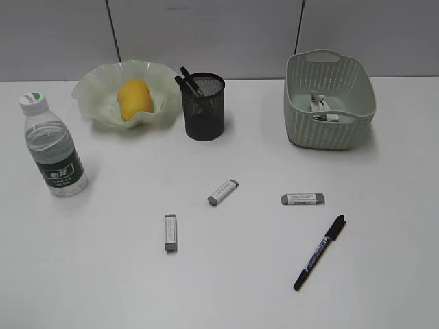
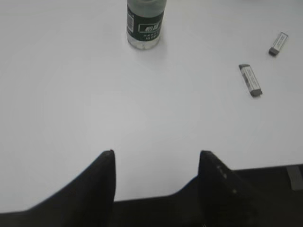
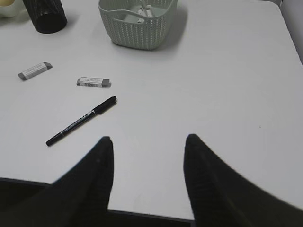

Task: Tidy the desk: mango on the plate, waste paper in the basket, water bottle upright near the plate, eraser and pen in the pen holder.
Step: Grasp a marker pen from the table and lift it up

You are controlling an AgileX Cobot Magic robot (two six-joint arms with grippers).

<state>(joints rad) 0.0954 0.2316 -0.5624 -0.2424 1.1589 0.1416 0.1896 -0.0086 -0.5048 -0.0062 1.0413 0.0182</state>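
Black pen (image 3: 81, 121) lies left of the right fingers (image 3: 105, 163).

The mango (image 1: 134, 98) is sitting in the plate (image 1: 92, 92) at the back left. The pen holder (image 1: 203, 107) is standing just right of it. The bottle (image 1: 52, 147) is standing in front, the basket (image 1: 329, 99) far right, maybe holding paper (image 1: 319, 106). Three erasers (image 1: 223, 192) and a pen (image 1: 319, 251) are lying in front.

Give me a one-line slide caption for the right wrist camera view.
Open right gripper hovers over the desk near a loose pen and two erasers, basket beyond.
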